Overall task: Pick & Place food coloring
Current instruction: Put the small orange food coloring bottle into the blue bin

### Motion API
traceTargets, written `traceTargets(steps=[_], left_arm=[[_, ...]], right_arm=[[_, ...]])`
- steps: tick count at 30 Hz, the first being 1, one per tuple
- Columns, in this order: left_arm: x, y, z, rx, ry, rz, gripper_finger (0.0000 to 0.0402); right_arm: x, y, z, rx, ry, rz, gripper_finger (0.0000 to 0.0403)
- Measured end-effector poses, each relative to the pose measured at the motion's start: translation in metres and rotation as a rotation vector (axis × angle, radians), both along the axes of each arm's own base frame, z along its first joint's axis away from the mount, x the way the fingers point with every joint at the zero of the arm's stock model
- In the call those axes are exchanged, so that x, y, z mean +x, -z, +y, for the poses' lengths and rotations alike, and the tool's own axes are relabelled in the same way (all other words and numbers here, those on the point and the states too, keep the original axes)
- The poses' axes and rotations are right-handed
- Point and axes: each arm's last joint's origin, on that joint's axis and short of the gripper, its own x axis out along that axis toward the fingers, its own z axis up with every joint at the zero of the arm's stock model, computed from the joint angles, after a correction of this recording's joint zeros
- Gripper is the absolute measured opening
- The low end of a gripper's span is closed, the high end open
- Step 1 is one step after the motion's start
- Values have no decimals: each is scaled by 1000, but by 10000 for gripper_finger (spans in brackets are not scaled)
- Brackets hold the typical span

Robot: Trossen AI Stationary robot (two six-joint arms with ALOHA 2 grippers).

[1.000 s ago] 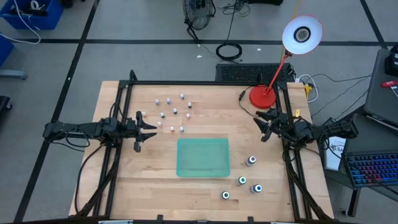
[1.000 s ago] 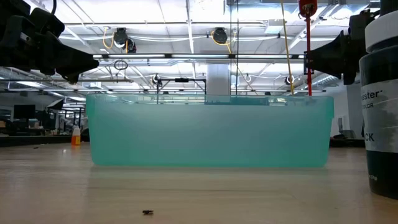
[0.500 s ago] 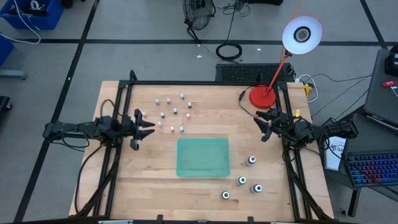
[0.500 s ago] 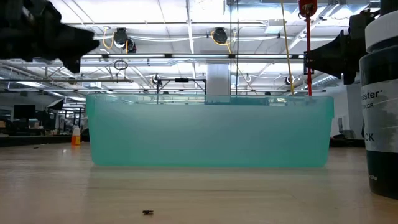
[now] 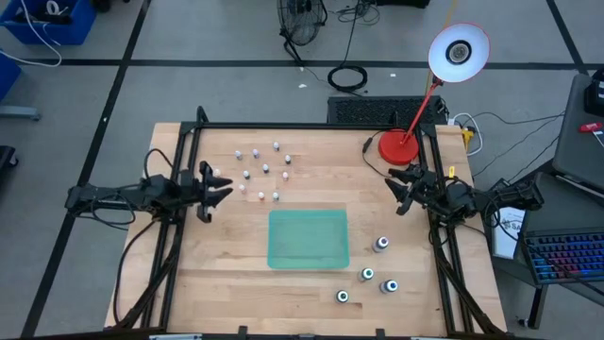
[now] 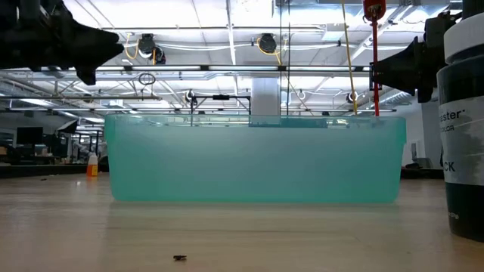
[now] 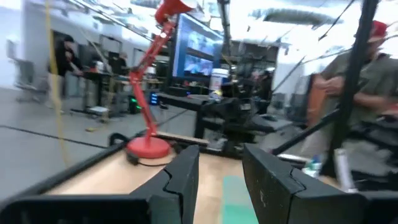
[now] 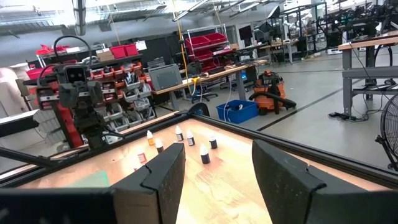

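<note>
Several tiny whitish food coloring bottles (image 5: 257,170) stand upright in a loose cluster on the far-left part of the table; the right wrist view also shows them (image 8: 204,155). Several bigger dark bottles with whitish tops (image 5: 367,274) stand near the right near corner, one close to the low camera (image 6: 463,113). My left gripper (image 5: 223,189) is open and hovers just left of the small cluster, pointing right across the table (image 7: 221,155). My right gripper (image 5: 394,194) is open too, above the table's right side, pointing left (image 8: 217,155).
A translucent green tray (image 5: 308,238) lies flat mid-table between the two bottle groups, and its wall (image 6: 257,159) fills the low view. A red desk lamp (image 5: 400,146) stands at the far right corner. Black frame rails (image 5: 283,127) border the table. A person (image 7: 373,68) stands beyond it.
My left gripper has risen in the low view, staying open. The right arm, the bottles and the tray have kept still.
</note>
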Motion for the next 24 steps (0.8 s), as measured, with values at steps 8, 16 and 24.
traceTargets(steps=[8, 16, 24], left_arm=[[-6, -21, 7, -76, -176, 238, 127], [-12, -88, 25, -513, -520, 871, 127], [40, -74, 66, -678, -563, 1410, 169]], right_arm=[[0, 0, 0, 0, 0, 0, 176], [0, 0, 0, 0, 0, 0, 176], [0, 0, 0, 0, 0, 0, 176]])
